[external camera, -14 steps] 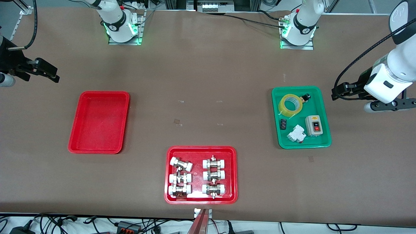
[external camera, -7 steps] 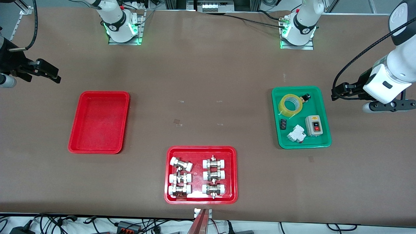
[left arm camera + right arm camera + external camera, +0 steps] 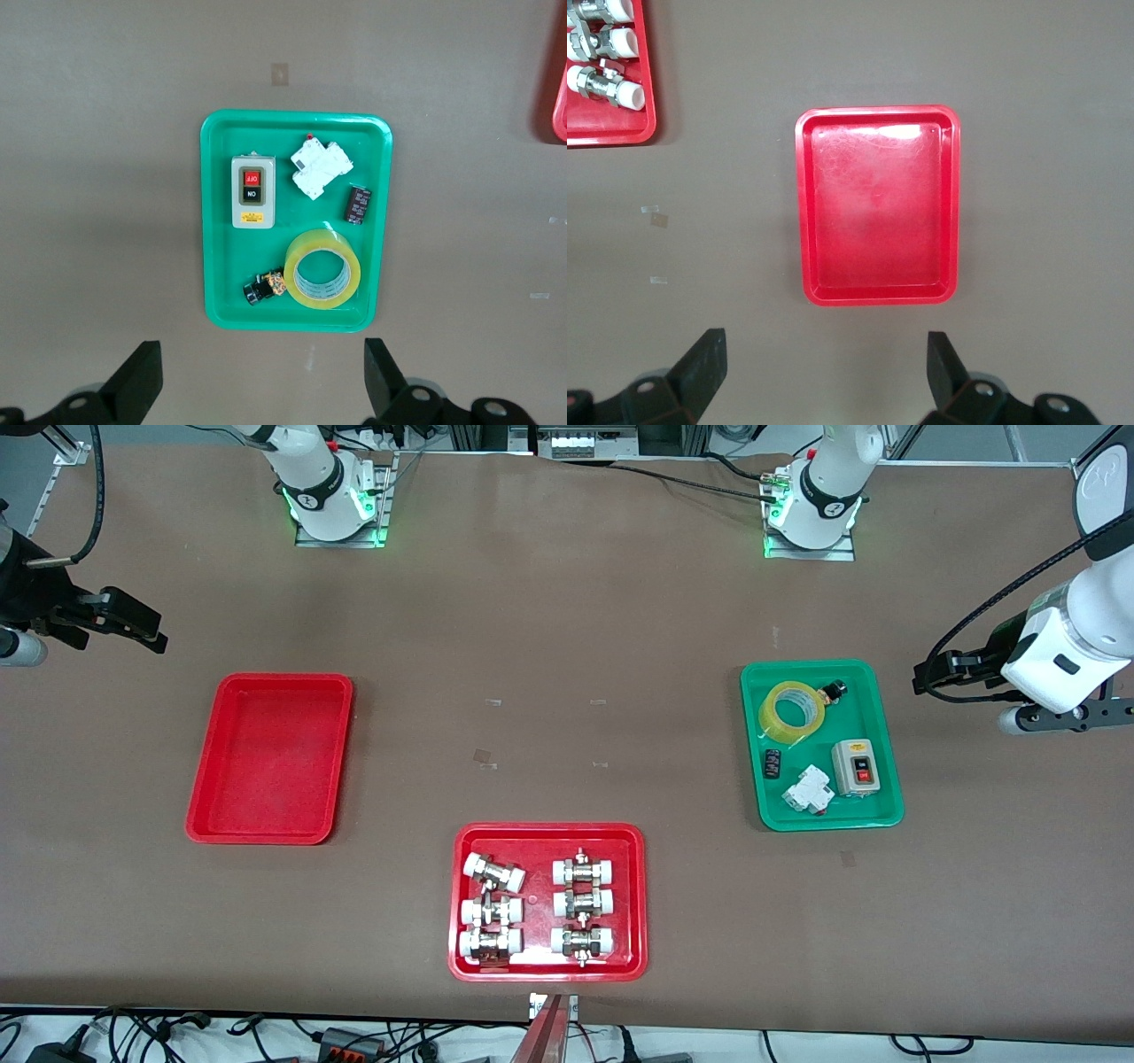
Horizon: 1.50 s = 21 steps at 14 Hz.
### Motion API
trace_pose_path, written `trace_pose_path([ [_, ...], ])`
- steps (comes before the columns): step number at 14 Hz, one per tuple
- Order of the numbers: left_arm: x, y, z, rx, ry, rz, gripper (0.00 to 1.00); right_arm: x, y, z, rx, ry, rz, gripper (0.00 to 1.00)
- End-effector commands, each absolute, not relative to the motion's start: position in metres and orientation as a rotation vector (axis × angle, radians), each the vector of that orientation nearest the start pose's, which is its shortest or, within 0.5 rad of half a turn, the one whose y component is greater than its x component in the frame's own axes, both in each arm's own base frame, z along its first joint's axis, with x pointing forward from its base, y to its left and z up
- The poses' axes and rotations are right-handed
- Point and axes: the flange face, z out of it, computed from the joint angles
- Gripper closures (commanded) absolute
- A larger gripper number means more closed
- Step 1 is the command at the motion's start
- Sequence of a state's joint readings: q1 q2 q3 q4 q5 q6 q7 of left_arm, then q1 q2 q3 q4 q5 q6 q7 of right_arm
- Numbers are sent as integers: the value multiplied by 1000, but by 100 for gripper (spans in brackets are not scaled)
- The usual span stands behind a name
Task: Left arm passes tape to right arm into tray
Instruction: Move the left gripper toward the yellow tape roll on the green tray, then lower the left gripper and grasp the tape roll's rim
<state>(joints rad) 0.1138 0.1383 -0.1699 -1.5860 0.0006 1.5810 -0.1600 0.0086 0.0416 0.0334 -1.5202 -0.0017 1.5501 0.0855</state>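
The yellow tape roll lies flat in the green tray, at the tray's end farther from the front camera; it also shows in the left wrist view. My left gripper is open and empty, in the air over bare table beside the green tray toward the left arm's end; its wrist view looks down on that tray. The plain red tray lies empty. My right gripper is open and empty over bare table beside it; its wrist view shows the tray.
The green tray also holds a grey switch box, a white breaker, a small black part and a black plug. A red tray with white-capped metal fittings sits near the front edge.
My left gripper has drifted slightly away from the green tray toward the left arm's end of the table. The right gripper has barely moved. The tape has not moved.
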Motion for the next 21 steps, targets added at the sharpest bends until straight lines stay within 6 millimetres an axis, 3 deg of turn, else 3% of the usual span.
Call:
trace_pose_path([
  [1,606,-29,506,-3155,-138,256,0,566,26,627,-3132,91,20,0],
  [2,618,-29,484,-3163,-143,230,0,565,26,628,-3132,91,18,0],
  [4,621,-28,447,-3165,-160,235,0,565,26,628,-3132,91,18,0],
  [5,611,-27,424,-3161,-167,234,0,565,26,628,-3132,89,18,0],
  [7,586,-30,398,-3157,-168,183,0,565,26,628,-3132,91,18,0],
  [9,579,-34,361,-3160,-214,134,0,565,26,628,-3132,91,18,0],
  [10,571,-33,323,-3154,-315,130,0,565,26,628,-3132,89,18,0],
  [11,563,-33,302,-3152,-368,105,0,565,26,628,-3132,89,18,0],
  [14,543,-32,265,-3133,-397,220,0,565,26,629,-3132,89,15,0],
  [15,534,-32,244,-3124,-414,270,0,565,26,629,-3132,89,15,0],
  [17,526,-49,222,-3116,-399,324,0,565,26,629,-3132,89,18,0],
  [21,517,-67,217,-3088,-440,362,0,563,26,630,-3132,89,20,0],
])
